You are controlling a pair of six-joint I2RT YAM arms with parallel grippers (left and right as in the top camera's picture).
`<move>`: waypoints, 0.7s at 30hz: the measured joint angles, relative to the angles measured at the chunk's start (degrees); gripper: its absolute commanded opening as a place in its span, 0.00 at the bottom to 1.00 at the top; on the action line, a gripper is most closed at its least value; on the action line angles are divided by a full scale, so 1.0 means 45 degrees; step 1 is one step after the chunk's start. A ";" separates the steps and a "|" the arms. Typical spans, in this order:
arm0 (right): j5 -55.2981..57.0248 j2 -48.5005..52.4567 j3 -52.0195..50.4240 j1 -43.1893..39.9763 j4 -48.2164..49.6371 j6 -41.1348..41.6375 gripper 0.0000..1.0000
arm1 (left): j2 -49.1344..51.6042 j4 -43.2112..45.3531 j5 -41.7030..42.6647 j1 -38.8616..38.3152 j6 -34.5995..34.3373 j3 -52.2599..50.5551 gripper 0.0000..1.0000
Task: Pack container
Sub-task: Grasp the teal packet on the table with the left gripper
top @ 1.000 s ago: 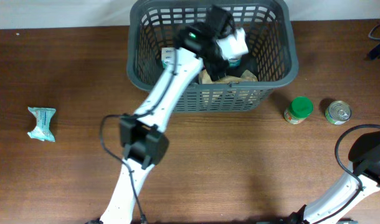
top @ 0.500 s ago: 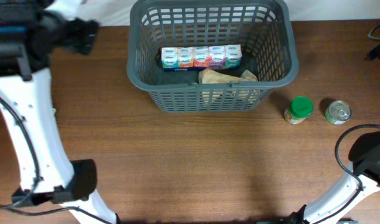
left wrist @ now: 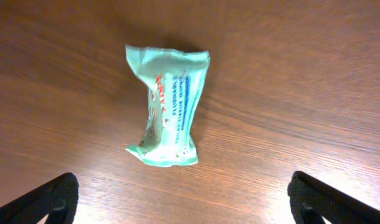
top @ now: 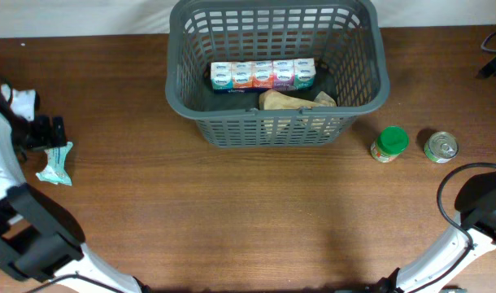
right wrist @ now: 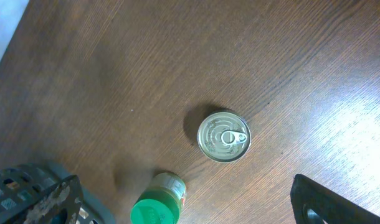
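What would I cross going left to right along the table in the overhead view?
pale green snack packet → grey basket → green-lidded jar → tin can. The left hand overlaps the packet and the goods sit inside the basket, so they are left out.

Overhead top-down, wide; wrist cams close, downward, sharing tabletop [top: 256, 203]

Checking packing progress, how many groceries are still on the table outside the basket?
3: a mint-green packet at the left of the table, and a green-lidded jar beside a pull-tab can, both right of the basket.
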 measured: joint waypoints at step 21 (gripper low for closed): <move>0.0000 0.0000 0.0000 0.0000 0.0000 0.0000 0.99 | 0.3764 0.1608 -0.0209 0.0282 0.0520 -0.0053 0.02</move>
